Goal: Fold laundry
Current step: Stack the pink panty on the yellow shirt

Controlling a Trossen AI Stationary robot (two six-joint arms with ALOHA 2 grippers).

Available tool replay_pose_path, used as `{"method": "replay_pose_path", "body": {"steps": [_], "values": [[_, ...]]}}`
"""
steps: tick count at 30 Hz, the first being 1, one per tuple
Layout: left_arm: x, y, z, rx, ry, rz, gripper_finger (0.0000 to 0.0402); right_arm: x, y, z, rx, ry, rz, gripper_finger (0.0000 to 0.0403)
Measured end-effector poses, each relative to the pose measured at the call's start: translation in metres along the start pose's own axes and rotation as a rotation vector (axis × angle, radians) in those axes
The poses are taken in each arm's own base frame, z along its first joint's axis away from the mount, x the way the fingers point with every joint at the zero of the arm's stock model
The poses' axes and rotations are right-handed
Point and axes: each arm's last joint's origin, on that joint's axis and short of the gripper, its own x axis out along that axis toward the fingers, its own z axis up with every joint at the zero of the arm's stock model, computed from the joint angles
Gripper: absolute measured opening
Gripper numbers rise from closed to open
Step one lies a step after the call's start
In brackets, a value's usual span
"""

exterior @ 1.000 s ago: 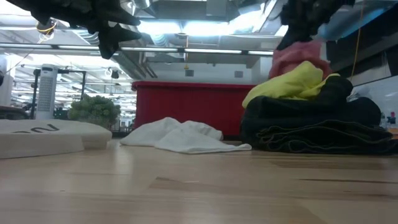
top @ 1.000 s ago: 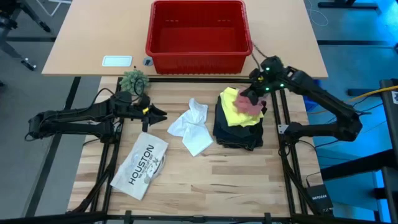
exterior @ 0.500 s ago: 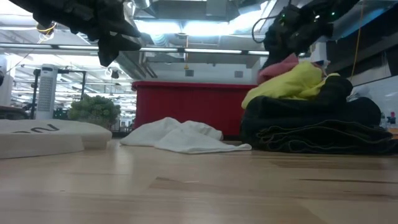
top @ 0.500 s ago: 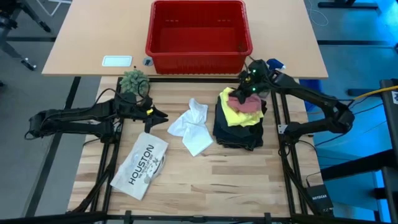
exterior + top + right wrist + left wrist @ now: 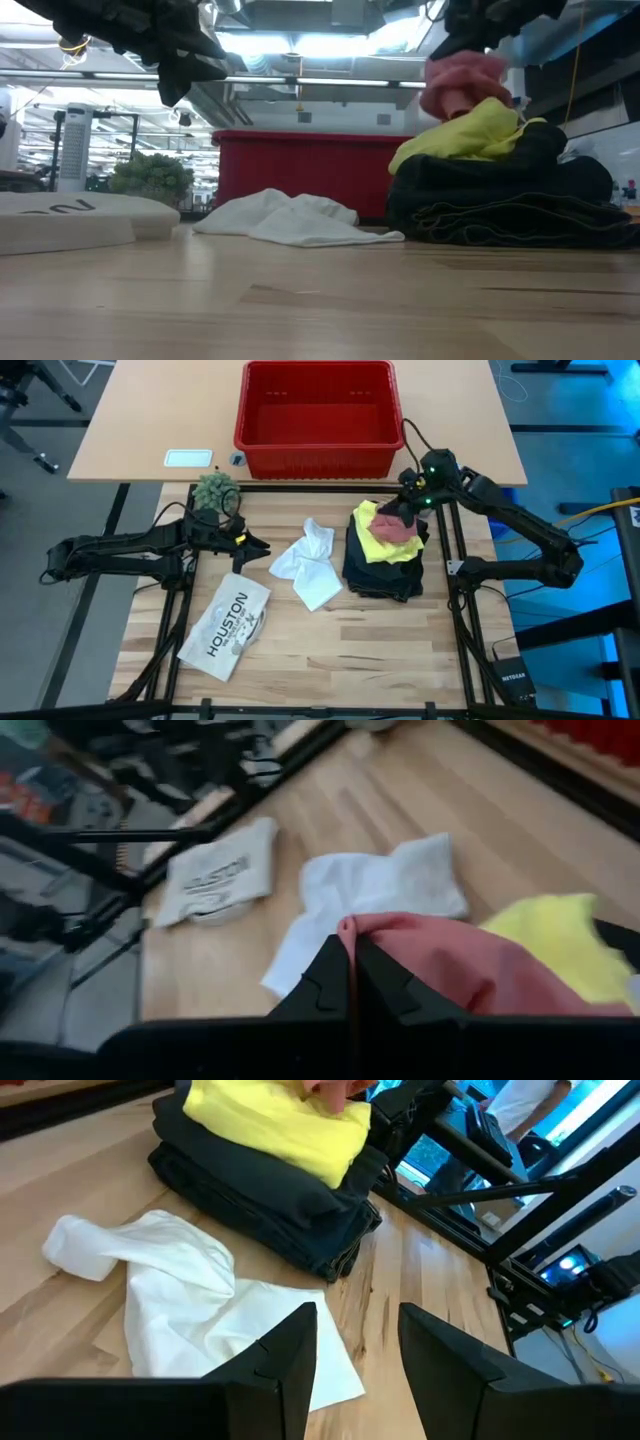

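Folded black trousers (image 5: 385, 568) lie on the table at the right, with a yellow T-shirt (image 5: 372, 542) on top of them. The pink cloth (image 5: 398, 530) sits on the T-shirt, and my right gripper (image 5: 405, 512) is shut on it just above the stack; in the low view the pink cloth (image 5: 460, 85) is bunched up over the T-shirt. A crumpled white cloth (image 5: 310, 565) lies mid-table. My left gripper (image 5: 258, 546) hovers open left of the white cloth, touching nothing. My right gripper pinches an upper edge of the pink cloth (image 5: 350, 927) between its two shut fingers. The fingers slant down from the table's far right side. The cloth hangs bunched below them, and its lower part (image 5: 450, 105) rests on the yellow T-shirt.
A flat white item printed HOUSTON (image 5: 228, 622) lies at the near left. A red basket (image 5: 318, 455) stands on the table beyond the far edge, and a small green plant (image 5: 215, 488) sits at the far left corner. Bare wood lies in front of the stack.
My right gripper swung toward the table's left with the pink cloth, which sank onto the T-shirt, then came back right and up. The cloth's top is raised again and bunched. The gripper stayed shut.
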Motion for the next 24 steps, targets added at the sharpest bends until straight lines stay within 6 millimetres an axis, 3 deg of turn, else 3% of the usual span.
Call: {"method": "replay_pose_path", "body": {"steps": [5, 10, 20, 24], "values": [[0.000, 0.000, 0.000, 0.004, -0.002, -0.001, 0.0133, -0.002, 0.003, -0.001, 0.024, 0.041, 0.037, 0.0000], [0.000, 0.000, 0.001, 0.005, -0.005, -0.002, 0.0133, 0.011, -0.007, 0.002, 0.020, 0.065, -0.006, 0.0000], [0.000, 0.000, 0.000, 0.004, -0.004, -0.002, 0.0133, 0.063, -0.057, 0.008, 0.056, 0.160, -0.113, 0.0000], [0.000, 0.000, 0.000, -0.005, 0.002, 0.001, 0.0133, 0.072, -0.071, 0.007, 0.062, 0.168, -0.243, 0.0009]]}}
